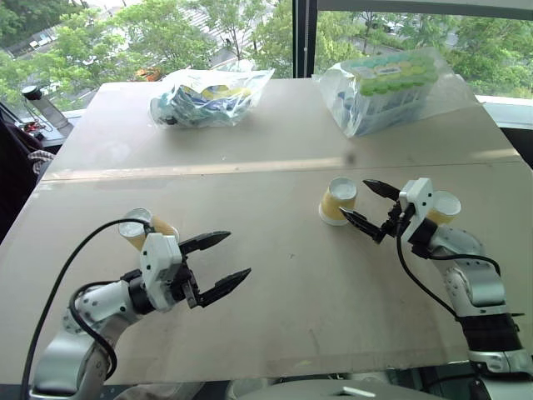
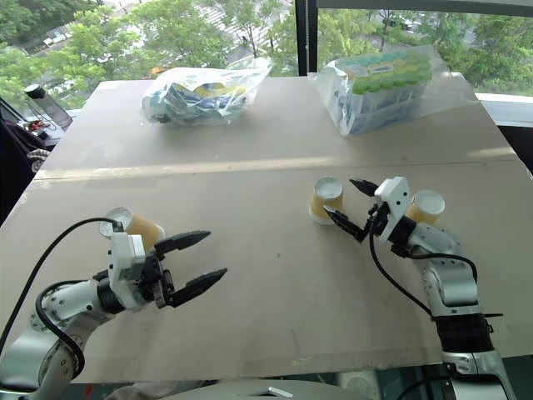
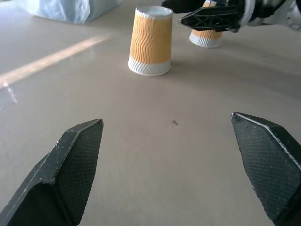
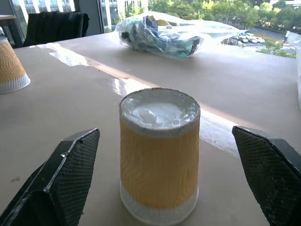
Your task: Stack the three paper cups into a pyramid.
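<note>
Three yellow ribbed paper cups stand upside down and apart on the table [image 1: 275, 300]. The middle cup [image 1: 339, 202] is right in front of my right gripper [image 1: 360, 200], which is open; in the right wrist view this cup [image 4: 159, 150] stands ahead, between the two fingers and not touched. A second cup [image 1: 441, 208] stands behind that gripper's wrist, at the right. The third cup [image 1: 143, 227] stands at the left, behind my left gripper [image 1: 237, 255]. That gripper is open and empty above bare table, pointing towards the middle cup [image 3: 150, 40].
Two clear plastic bags lie at the table's far side: one with mixed packets [image 1: 208, 96], one with green-lidded containers [image 1: 391, 87]. A seam [image 1: 250, 167] crosses the tabletop. A window runs behind the far edge, and a black chair [image 4: 54, 26] stands at the left.
</note>
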Robot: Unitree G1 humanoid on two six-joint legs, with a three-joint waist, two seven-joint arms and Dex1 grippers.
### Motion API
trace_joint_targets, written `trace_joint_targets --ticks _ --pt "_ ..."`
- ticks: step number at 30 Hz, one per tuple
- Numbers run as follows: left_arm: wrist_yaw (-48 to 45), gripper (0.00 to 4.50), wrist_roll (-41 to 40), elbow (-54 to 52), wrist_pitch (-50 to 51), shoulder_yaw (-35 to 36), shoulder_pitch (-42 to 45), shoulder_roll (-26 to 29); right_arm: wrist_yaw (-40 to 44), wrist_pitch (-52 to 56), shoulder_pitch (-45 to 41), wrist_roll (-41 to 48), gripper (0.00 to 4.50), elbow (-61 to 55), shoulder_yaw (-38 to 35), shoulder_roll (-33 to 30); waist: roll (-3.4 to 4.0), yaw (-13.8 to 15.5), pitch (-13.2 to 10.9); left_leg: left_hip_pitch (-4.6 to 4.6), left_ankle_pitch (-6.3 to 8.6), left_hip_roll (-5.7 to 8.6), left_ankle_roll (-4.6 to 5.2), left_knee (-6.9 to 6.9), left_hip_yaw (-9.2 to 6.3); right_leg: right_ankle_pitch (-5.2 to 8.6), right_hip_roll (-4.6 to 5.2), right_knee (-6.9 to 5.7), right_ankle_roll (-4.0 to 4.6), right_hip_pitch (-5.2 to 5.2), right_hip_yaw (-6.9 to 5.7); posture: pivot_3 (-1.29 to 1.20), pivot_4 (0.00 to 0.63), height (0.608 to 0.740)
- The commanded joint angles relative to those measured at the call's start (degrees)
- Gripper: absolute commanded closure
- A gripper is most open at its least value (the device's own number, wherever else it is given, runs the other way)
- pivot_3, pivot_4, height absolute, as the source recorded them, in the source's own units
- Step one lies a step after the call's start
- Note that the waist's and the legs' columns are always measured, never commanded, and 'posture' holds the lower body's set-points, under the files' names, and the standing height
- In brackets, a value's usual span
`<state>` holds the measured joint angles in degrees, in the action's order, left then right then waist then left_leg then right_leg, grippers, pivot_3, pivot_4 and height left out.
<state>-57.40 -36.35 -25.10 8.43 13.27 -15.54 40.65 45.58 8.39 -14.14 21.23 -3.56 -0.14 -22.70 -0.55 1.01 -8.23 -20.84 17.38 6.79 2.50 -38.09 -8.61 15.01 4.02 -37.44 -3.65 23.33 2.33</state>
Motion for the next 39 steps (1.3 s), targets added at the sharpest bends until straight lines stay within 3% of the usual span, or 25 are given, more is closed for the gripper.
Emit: trace_joint_targets --ticks 1,4,9,12,14,18,23,27,37,38,39 --pt "-2.0 0.03 -2.8 -2.6 1.4 2.1 1.9 2.2 -0.2 -1.1 -2.4 -0.4 0.0 1.6 0.7 1.4 0.0 -0.3 0.0 0.0 0.0 0.0 0.0 0.02 0.03 0.0 0.0 0.04 0.0 0.01 0.0 0.0 0.15 0.74" --pt "-4.5 0.03 -1.4 -2.7 2.3 2.0 2.7 5.4 0.9 -1.5 -4.6 -0.9 0.0 4.6 2.2 3.0 0.01 -0.7 0.0 0.01 0.0 0.0 0.0 0.07 0.12 0.0 -0.01 0.02 0.0 0.08 0.01 0.0 0.15 0.74" --pt "-4.7 0.03 -0.6 -2.4 2.2 2.0 3.7 6.1 0.3 -3.3 -7.0 -1.9 0.0 8.0 2.5 5.3 0.01 -1.4 0.0 0.03 0.0 -0.01 -0.01 0.14 0.15 0.0 -0.02 -0.06 0.0 0.14 0.03 0.0 0.15 0.74" --pt "-4.7 0.0 -0.5 -2.7 2.3 2.0 3.5 6.0 0.5 -3.0 -7.1 -1.9 1.18 8.3 2.4 5.2 0.01 -1.6 0.0 0.02 0.0 0.0 -0.01 0.14 0.16 0.0 -0.02 -0.05 0.0 0.16 0.03 0.0 0.15 0.74" --pt "-4.3 0.0 -0.7 -3.1 2.5 1.9 3.6 5.7 1.3 -2.7 -7.1 -1.8 2.28 8.3 2.8 4.9 0.02 -1.6 0.0 0.01 0.0 0.0 -0.01 0.14 0.18 0.0 -0.02 -0.05 0.0 0.17 0.04 0.0 0.15 0.74" --pt "-3.2 0.0 -0.2 -3.7 2.5 1.9 3.1 5.0 1.7 -2.1 -7.5 -1.7 2.3 7.8 3.4 5.3 0.02 -1.7 0.0 0.02 0.0 -0.01 -0.01 0.16 0.18 0.0 -0.02 -0.07 0.0 0.19 0.04 0.0 0.15 0.74" --pt "4.6 0.0 1.8 -4.1 3.0 3.7 -0.7 0.1 0.3 0.8 -13.6 -4.1 2.3 10.8 7.6 9.3 0.01 -2.5 0.0 0.07 0.0 -0.01 -0.01 0.21 0.3 0.0 -0.04 -0.15 0.0 0.23 0.16 0.0 0.15 0.74" --pt "11.0 0.0 3.2 -2.5 4.2 6.0 -2.3 -3.5 -1.2 -0.1 -20.4 -8.3 2.3 17.1 11.4 13.8 -0.01 -2.9 0.0 0.07 -0.01 -0.02 -0.02 0.22 0.25 0.0 -0.05 -0.18 0.01 0.27 0.09 0.0 0.15 0.74" --pt "13.1 0.0 3.6 -3.5 4.9 6.7 -4.9 -5.2 -3.7 2.0 -31.9 -11.2 2.3 32.3 11.7 22.0 -0.02 -3.2 0.0 0.05 -0.01 0.0 -0.03 0.2 0.25 -0.01 -0.01 -0.16 0.01 0.28 -0.02 0.0 0.15 0.74" --pt "13.0 0.0 3.6 -3.5 4.8 6.6 -5.1 -5.2 -3.8 2.6 -32.2 -10.8 1.17 32.4 11.2 22.5 -0.02 -3.3 0.0 0.06 -0.01 0.0 -0.03 0.21 0.27 -0.01 -0.01 -0.17 0.01 0.29 -0.01 0.0 0.15 0.74" --pt "12.7 0.0 4.0 -3.5 4.5 6.4 -5.3 -5.1 -3.7 3.3 -32.4 -10.5 0.9 32.3 10.9 22.6 -0.02 -3.3 0.0 0.06 -0.01 0.0 -0.03 0.21 0.27 -0.01 -0.01 -0.18 0.01 0.31 -0.01 0.0 0.15 0.74"
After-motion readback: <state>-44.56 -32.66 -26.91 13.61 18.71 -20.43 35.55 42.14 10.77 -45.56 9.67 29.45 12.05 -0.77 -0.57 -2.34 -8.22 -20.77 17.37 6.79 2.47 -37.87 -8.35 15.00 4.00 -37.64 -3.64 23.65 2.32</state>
